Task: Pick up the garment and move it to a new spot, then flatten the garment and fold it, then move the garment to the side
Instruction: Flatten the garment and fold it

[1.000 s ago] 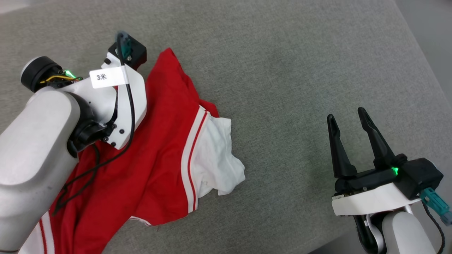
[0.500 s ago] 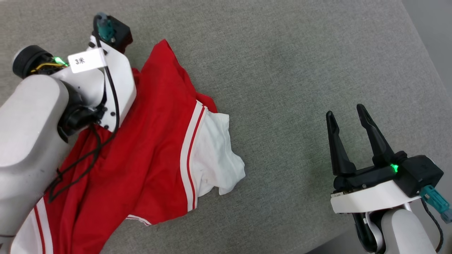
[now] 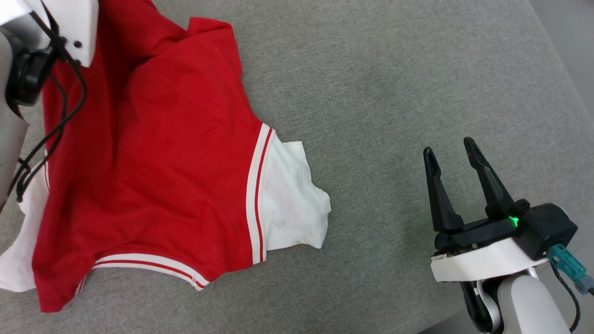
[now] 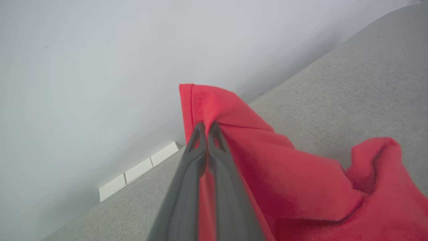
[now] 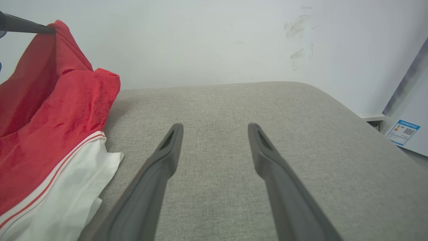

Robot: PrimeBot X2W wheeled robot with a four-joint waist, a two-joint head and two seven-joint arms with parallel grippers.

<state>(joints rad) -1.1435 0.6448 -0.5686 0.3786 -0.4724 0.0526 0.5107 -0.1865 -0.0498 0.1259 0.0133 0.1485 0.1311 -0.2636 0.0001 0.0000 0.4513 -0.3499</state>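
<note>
garment (image 3: pixel 153 153): long axis near-to-far, white sleeve (image 3: pixel 292 204) pointing right | left gripper (image 4: pixel 204 125): clamped on red edge | right gripper (image 3: pixel 447 145): spread, empty

open grey surface (image 3: pixel 394 93) right of garment (image 3: pixel 153 162), wall (image 5: pixel 200 40) behind

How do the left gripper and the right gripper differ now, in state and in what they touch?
The left gripper has its fingers pressed together; the right gripper has them spread wide. The left gripper pinches a raised red edge of the garment; the right gripper holds nothing. The left gripper is at the garment; the right gripper is apart from it, over the grey surface. Both have two long dark fingers.
</note>
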